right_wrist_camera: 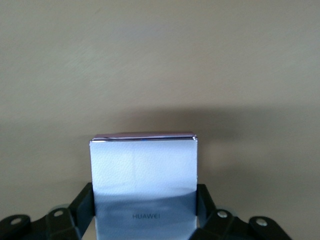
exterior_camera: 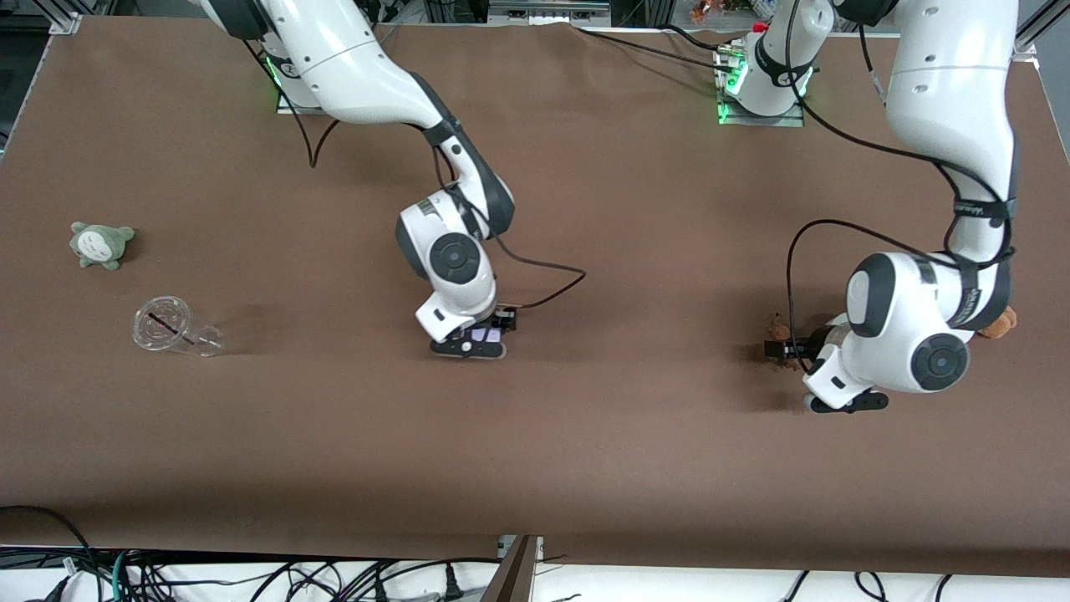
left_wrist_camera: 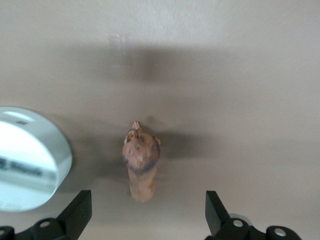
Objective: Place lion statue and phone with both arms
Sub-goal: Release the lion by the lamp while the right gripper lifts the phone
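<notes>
The right gripper [right_wrist_camera: 144, 212], mid-table, clamps the flat lavender-white phone [right_wrist_camera: 144, 175]; lower it level. The left gripper [left_wrist_camera: 147, 212], fingers spread, probably just above the reddish-brown lion statue [left_wrist_camera: 141, 165], should close squarely.

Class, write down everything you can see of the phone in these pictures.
The phone is a flat, pale lavender-white rectangle with a glossy, reflective face, a thin shiny edge and the word HUAWEI printed on it. The right gripper is shut on it, one black finger pressed against each long side. In the front view only a small lavender patch shows beneath the right wrist, low over the middle of the brown table. Whether it touches the table cannot be told.
</notes>
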